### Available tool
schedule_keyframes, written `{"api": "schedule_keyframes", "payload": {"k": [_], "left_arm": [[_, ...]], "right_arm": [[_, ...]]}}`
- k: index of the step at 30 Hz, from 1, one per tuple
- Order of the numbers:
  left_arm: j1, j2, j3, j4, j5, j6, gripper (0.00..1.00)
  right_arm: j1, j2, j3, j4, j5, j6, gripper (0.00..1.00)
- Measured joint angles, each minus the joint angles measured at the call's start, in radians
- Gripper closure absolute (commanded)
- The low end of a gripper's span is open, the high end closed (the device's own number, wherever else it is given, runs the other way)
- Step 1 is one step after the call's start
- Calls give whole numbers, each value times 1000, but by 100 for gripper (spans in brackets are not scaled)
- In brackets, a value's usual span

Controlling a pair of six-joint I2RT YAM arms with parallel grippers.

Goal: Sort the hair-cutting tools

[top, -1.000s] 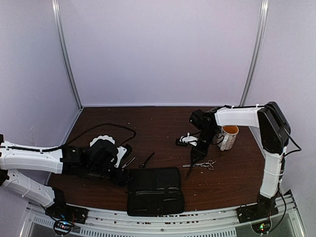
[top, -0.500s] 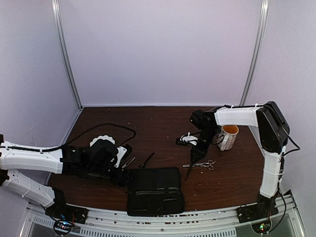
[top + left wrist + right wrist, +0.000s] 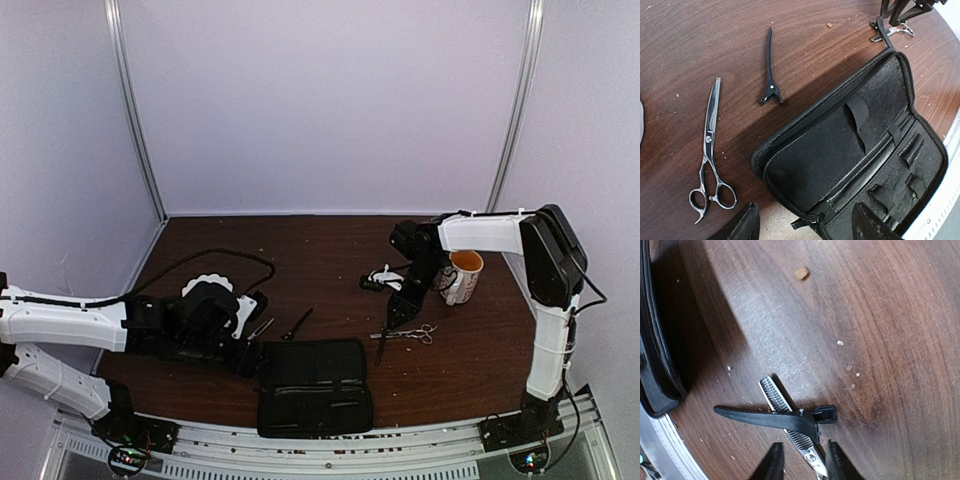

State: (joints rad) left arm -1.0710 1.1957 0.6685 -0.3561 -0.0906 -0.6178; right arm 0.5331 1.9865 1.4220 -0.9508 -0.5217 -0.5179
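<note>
Thin silver scissors (image 3: pixel 710 145) and a black clip (image 3: pixel 770 75) lie on the brown table behind the left side of the open black zip case (image 3: pixel 840 145). My left gripper (image 3: pixel 807 217) hovers open over the case's left edge, holding nothing. Further right, toothed silver scissors (image 3: pixel 776 396) lie with a second black clip (image 3: pixel 770 417) across them. My right gripper (image 3: pixel 805 465) points down at them, its jaws apart on either side of the scissors' blade just behind the clip. In the top view that pair of scissors (image 3: pixel 412 334) sits under the right gripper (image 3: pixel 400 312).
A white mug with an orange inside (image 3: pixel 463 277) stands right of the right wrist. A white fluted bowl (image 3: pixel 203 284) shows behind the left wrist, and a black cable (image 3: pixel 230 258) loops beyond it. The case (image 3: pixel 313 385) lies at the table's front middle.
The right wrist has shifted slightly to the right over the toothed scissors. The left arm and the tools on the table have not moved.
</note>
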Motion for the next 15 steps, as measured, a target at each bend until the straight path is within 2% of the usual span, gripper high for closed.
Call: {"api": "schedule_keyframes", "payload": {"k": [6,15], "left_arm": [[0,0,0,19,2,-8,34],[0,0,0,23,2,-14,34]], "right_arm": [[-1,32,55,-6,-14,2,66],[-1,70,63,-23,-41,-4,81]]}}
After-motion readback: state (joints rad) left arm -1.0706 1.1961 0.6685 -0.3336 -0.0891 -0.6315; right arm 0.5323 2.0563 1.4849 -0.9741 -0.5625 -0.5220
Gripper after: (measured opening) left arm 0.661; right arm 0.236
